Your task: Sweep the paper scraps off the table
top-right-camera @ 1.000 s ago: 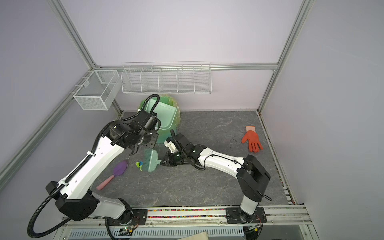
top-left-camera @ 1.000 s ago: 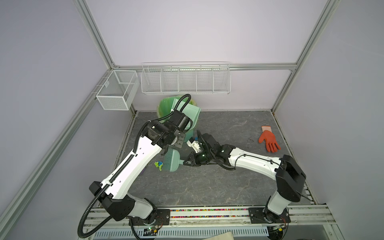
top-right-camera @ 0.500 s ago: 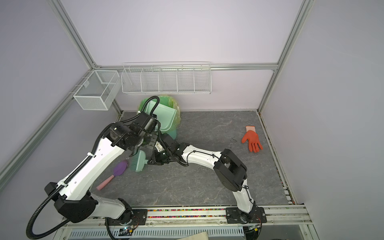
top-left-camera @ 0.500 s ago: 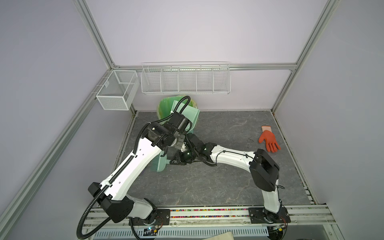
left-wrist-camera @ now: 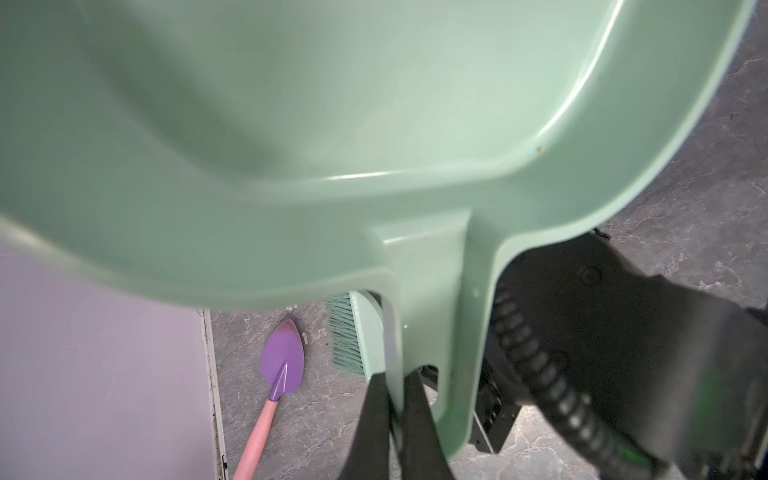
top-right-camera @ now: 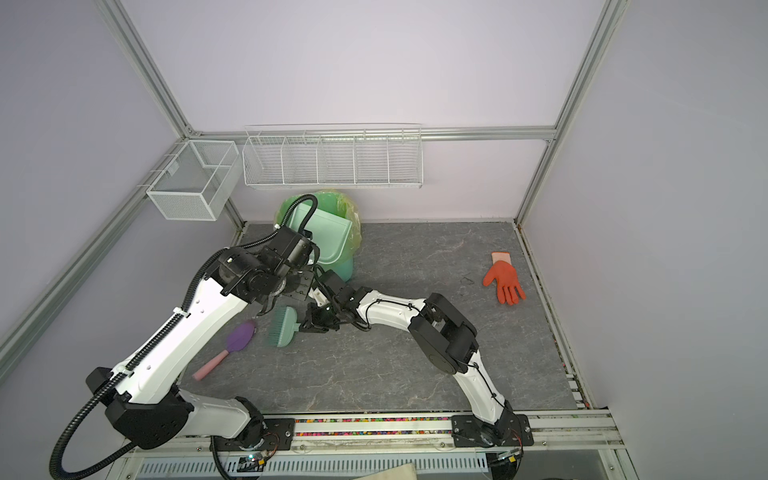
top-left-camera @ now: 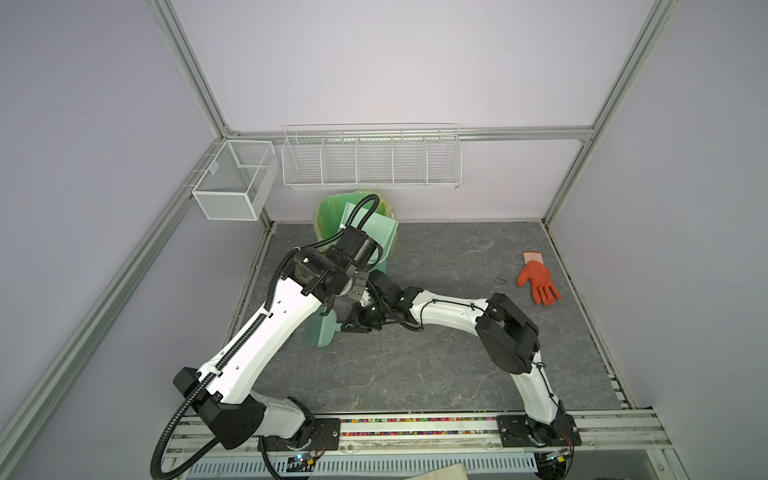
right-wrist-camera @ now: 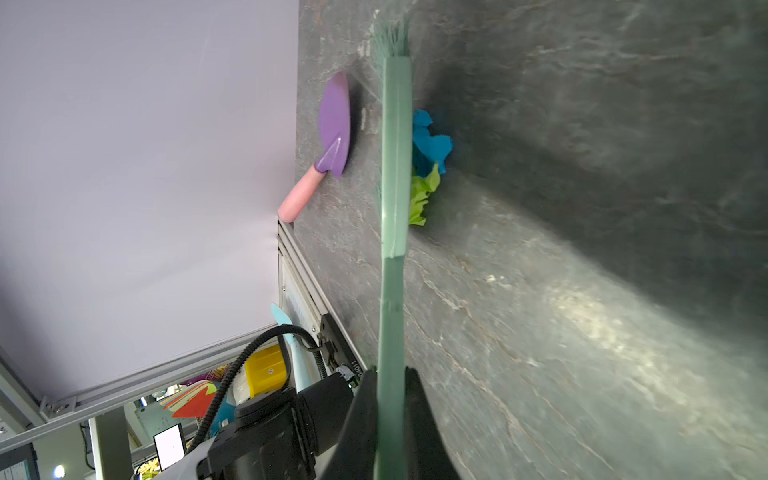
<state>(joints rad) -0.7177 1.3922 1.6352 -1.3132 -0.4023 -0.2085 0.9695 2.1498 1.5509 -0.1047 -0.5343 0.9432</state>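
Paper scraps [right-wrist-camera: 428,166] — a bunch of blue and lime-green bits on the counter [right-wrist-camera: 582,332], tucked just beside the head of the brush [right-wrist-camera: 395,166]. The right claw [right-wrist-camera: 390,376] is pinching that brush by its handle, jaws tight on either side. Whether the bristles touch the surface, I cannot tell.

On the other side of the brush head lies a purple trowel [right-wrist-camera: 334,124] with a pink handle, close to the counter's left edge.

Over to the left claw [left-wrist-camera: 392,380] — pressed together on a thin rib of the dustpan [left-wrist-camera: 374,104] handle. The pale green pan is raised off the counter and fills most of that wrist view. In both top views the pan hangs tilted over the mouth of the green bin [top-right-camera: 345,266] at the back-left corner.

The counter is dark grey with pale veins. Lilac walls stand all round inside aluminium frame rails [top-left-camera: 519,134]. A white wire rack [top-left-camera: 372,156] hangs at the back and a mesh basket [top-left-camera: 232,183] on the left rail. An orange glove [top-left-camera: 538,282] lies well apart on the right.

Only the right wrist view shows the scraps; in both top views the brush head covers that spot. In a top view the trowel [top-right-camera: 241,338] shows plainly beside the brush. In a top view the left arm [top-left-camera: 266,332] hides it.
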